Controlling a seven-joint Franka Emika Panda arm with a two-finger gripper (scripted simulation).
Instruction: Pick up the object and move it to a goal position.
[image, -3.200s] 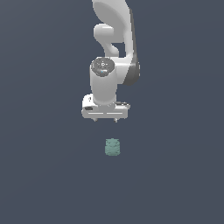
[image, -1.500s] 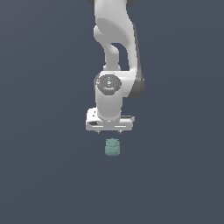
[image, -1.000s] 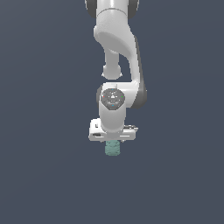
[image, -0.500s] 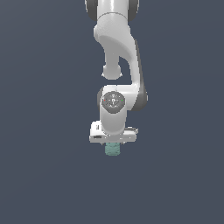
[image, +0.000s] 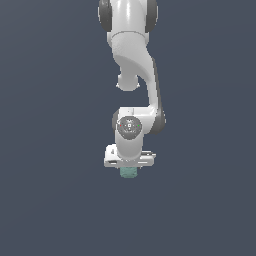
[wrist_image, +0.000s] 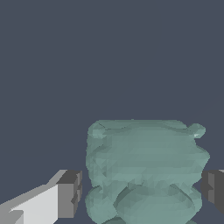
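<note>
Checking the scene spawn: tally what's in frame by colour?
Pale teal-green: 1, the object, sitting between the fingertips
White: 1, the arm with its gripper
Dark grey: 2, the finger pads
Total: 4

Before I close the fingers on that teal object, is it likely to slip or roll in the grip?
The object looks lumpy and ridged, so the fingertips may meet bumps and seat unevenly; a small twist seems possible. Its matte ridges probably resist sliding. In the wrist view the fingers stand apart on both sides, so a centred squeeze looks likely to hold it.
</note>
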